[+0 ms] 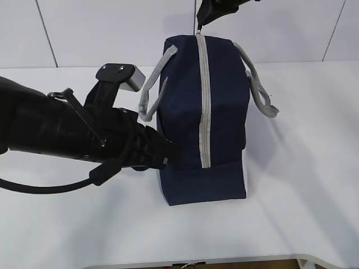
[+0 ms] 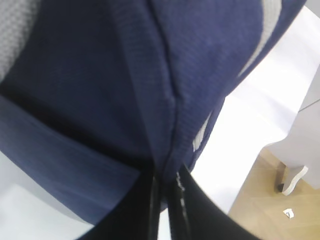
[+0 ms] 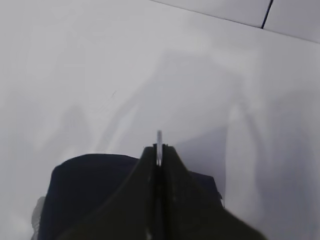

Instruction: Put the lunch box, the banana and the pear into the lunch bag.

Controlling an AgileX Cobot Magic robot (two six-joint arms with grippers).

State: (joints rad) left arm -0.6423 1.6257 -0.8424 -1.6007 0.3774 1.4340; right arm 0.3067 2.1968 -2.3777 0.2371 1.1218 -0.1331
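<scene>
White bench (image 1: 303, 213), smooth, with white panelled wall behind; wood floor seen past the bench edge in left wrist view. No readable writing or labels anywhere. Lunch bag (image 1: 221, 101) stands upright mid-bench: boxy navy woven fabric, grey zipper (image 1: 204, 101) shut along its full length, grey webbing handles (image 1: 151, 89) drooping on both sides. Left end effector (image 2: 165, 200) closed, pinching a fold of navy fabric low on the bag's left side. Right end effector (image 3: 159, 155) closed at the bag's top far end, clamped on a thin metal zipper pull (image 3: 159, 142). Lunch box, banana, pear not visible.
</scene>
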